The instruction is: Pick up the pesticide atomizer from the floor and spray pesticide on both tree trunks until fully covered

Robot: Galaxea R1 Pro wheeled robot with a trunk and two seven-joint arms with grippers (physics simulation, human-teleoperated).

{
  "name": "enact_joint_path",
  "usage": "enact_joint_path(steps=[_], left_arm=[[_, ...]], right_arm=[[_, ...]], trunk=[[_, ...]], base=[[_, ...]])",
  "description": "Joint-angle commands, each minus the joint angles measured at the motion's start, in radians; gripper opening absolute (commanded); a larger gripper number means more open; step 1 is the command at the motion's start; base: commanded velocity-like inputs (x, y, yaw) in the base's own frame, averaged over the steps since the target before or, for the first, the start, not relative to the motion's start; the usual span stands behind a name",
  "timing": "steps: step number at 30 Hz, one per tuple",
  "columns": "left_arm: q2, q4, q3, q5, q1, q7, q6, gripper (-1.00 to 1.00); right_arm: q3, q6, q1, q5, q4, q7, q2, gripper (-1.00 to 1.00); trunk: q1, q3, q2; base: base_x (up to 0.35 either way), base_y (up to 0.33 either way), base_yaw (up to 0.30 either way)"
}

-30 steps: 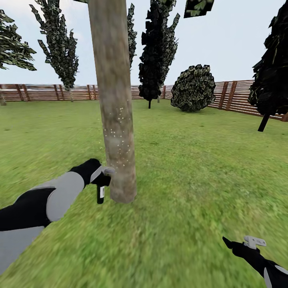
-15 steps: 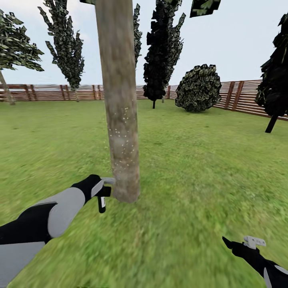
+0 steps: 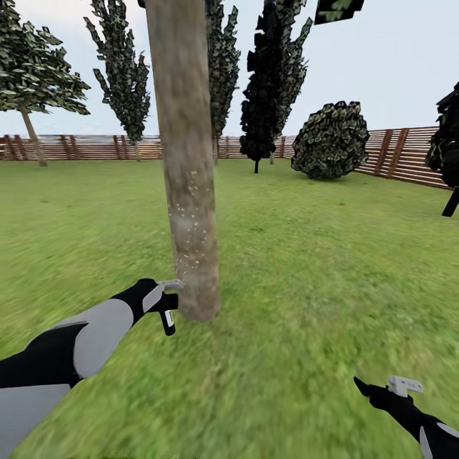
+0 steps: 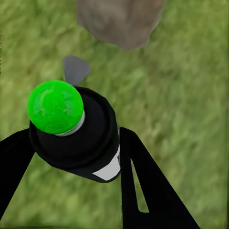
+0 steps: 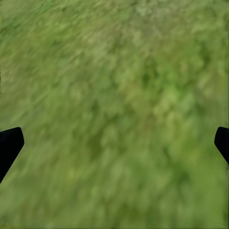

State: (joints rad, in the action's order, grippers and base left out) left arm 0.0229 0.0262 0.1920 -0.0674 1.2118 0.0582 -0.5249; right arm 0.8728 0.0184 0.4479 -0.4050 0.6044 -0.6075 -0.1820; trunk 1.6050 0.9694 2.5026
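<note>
A thick grey-brown mottled tree trunk (image 3: 188, 191) rises from the grass just ahead, its lower part dotted with pale specks. My left gripper (image 3: 163, 298) is shut on the pesticide atomizer (image 3: 168, 320), a dark bottle with a white label. It hangs just left of the trunk's base, its grey head close against the bark. In the left wrist view the atomizer (image 4: 81, 138) sits between my black fingers (image 4: 143, 191), with a green cap toward the camera and the trunk base (image 4: 119, 21) beyond. My right gripper (image 3: 382, 387) is low at the right and open (image 5: 114, 143) over grass.
Green lawn (image 3: 319, 268) spreads all around. A brown slat fence (image 3: 395, 150) rings the far edge. Black conifers (image 3: 271, 83) and a round dark bush (image 3: 331, 140) stand in front of it. Another leafy tree (image 3: 32, 70) stands far left.
The camera has shifted, so the background trees and fence now sit further right. My left gripper stays by the trunk's base, and the atomizer now hangs slightly more tilted. The right gripper is unchanged.
</note>
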Motion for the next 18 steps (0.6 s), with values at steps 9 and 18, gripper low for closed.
enact_joint_path(steps=[9, 18], left_arm=[[0.0, -0.001, 0.0, 0.0, 0.0, 0.0, 0.0, -1.0], [0.0, 0.0, 0.0, 0.0, 0.0, 0.0, 0.0, -1.0]], right_arm=[[0.0, 0.0, 0.0, 0.0, 0.0, 0.0, 0.005, 1.0], [0.0, 0.0, 0.0, 0.0, 0.0, 0.0, 0.006, 1.0]], trunk=[[0.0, 0.0, 0.0], [0.0, 0.0, 0.0]], base=[[0.0, -0.321, 0.255], [0.0, -0.323, 0.255]])
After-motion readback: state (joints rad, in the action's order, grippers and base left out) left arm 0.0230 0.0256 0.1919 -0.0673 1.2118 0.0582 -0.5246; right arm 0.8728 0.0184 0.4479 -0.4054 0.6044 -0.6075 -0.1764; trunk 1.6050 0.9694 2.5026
